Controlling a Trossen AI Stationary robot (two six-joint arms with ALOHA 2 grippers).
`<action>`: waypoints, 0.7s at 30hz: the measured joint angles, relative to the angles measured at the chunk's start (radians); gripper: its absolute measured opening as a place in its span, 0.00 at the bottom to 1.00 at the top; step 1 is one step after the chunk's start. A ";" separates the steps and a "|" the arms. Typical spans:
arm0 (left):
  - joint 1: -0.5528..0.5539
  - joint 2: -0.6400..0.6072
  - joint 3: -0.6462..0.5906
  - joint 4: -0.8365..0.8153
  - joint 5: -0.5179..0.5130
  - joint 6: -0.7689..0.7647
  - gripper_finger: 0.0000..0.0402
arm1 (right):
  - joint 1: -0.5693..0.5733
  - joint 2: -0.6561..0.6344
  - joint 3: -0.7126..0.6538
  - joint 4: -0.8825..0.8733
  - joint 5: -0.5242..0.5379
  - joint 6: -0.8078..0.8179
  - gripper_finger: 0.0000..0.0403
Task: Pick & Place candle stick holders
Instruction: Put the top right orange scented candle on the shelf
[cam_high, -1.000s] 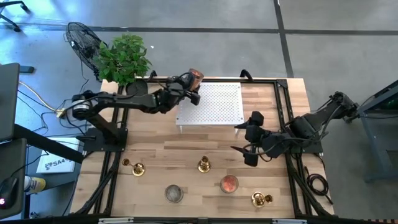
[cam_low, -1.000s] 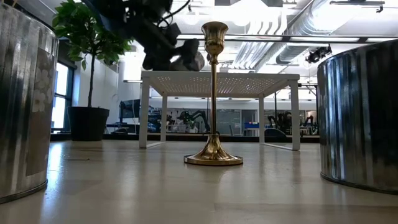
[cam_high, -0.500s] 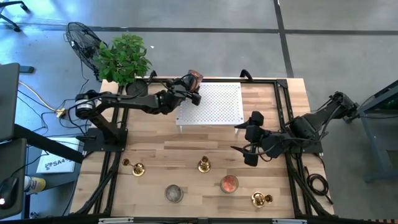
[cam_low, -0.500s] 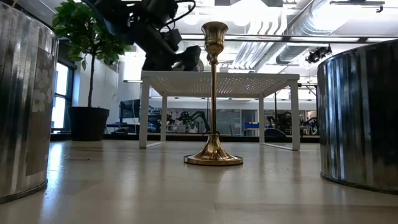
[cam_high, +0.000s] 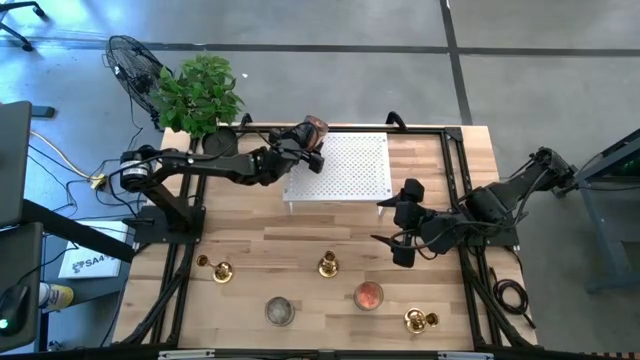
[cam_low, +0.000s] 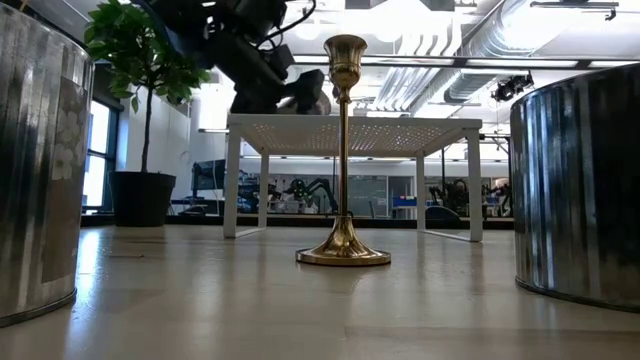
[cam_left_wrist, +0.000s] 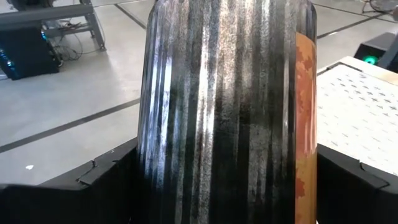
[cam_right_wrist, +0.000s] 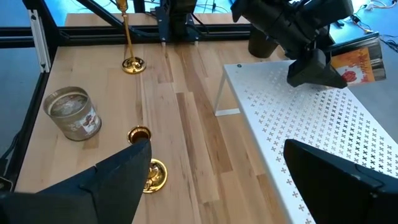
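Change: over the last second the left claw (cam_high: 312, 139) has eased slightly right and lower, onto the far-left corner of the white rack (cam_high: 345, 170); little else moves.
Left claw: clamped wide around a jar candle (cam_high: 316, 124) with an orange label, a ribbed metal-looking can (cam_left_wrist: 224, 112) up close; I think it hovers just over the rack, but contact is hard to judge.
Right claw (cam_high: 400, 232): fingers spread, holding nothing, waiting at the rack's near-right corner.
Holders: all on the tabletop (cam_high: 300, 250), untouched. One near-left (cam_high: 221, 270), a tall one in the middle (cam_high: 327, 266), one near-right (cam_high: 416, 321).
Other jars: a clear one (cam_high: 279, 310) and a red one (cam_high: 368, 295) on the near side.
Meaning: the arm is busy with a jar, not a brass holder, so the task proper looks unstarted.
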 joint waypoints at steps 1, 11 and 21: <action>-0.004 0.000 0.000 0.000 -0.004 0.001 0.89 | 0.000 0.000 0.000 0.000 0.000 0.000 0.89; -0.038 0.003 -0.002 -0.003 -0.079 0.053 0.89 | -0.003 0.000 0.000 -0.005 0.008 -0.002 0.89; -0.038 0.003 -0.003 -0.003 -0.081 0.060 0.89 | -0.106 0.000 0.000 -0.016 0.099 -0.050 0.89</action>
